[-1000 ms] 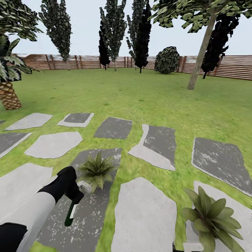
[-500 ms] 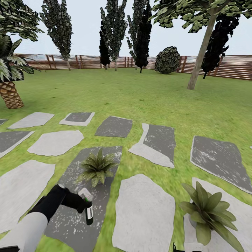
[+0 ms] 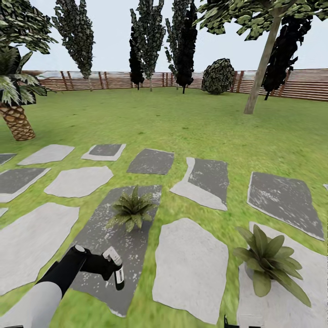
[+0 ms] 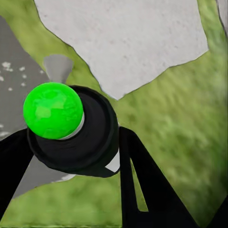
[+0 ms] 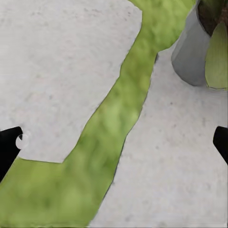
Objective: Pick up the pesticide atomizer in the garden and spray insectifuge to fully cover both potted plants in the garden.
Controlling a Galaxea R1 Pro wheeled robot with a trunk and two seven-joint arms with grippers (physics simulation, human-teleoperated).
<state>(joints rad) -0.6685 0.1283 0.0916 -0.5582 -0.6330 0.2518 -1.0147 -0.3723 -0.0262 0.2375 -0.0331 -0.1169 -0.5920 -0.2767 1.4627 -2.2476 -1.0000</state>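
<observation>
Aim is the big worry here, imo. We've got the atomizer (image 3: 116, 269) pinched in the left claw (image 3: 109, 269), hanging low over the dark stone (image 3: 98, 239) with the bottle pointing mostly down and the whitish head on top. In the left wrist view the bottle (image 4: 71, 130) sits end-on between the dark fingers (image 4: 142, 180), bright green top toward the camera, so the grip looks closed on it and fairly centred.

The near plant (image 3: 132, 212) is further up that same stone, apart from the bottle. We can't tell which way the nozzle faces from these views. If it points at the stone or the grass, we'd mist the ground and the rosette stays uncovered. Spraying from one side could also leave the far leaves dry.

Second risk: the bottle is slim and held sideways-ish, so any wrist roll might let it slide or twist in the claw, and a drop onto stone means a re-grab.

The other plant (image 3: 269, 264) sits off to the right on a pale stone (image 3: 255, 310), well apart, so that one likely needs a reach or a base move. The right claw (image 5: 114, 142) is spread wide open, holding nothing, just beside that grey pot (image 5: 192, 52).
</observation>
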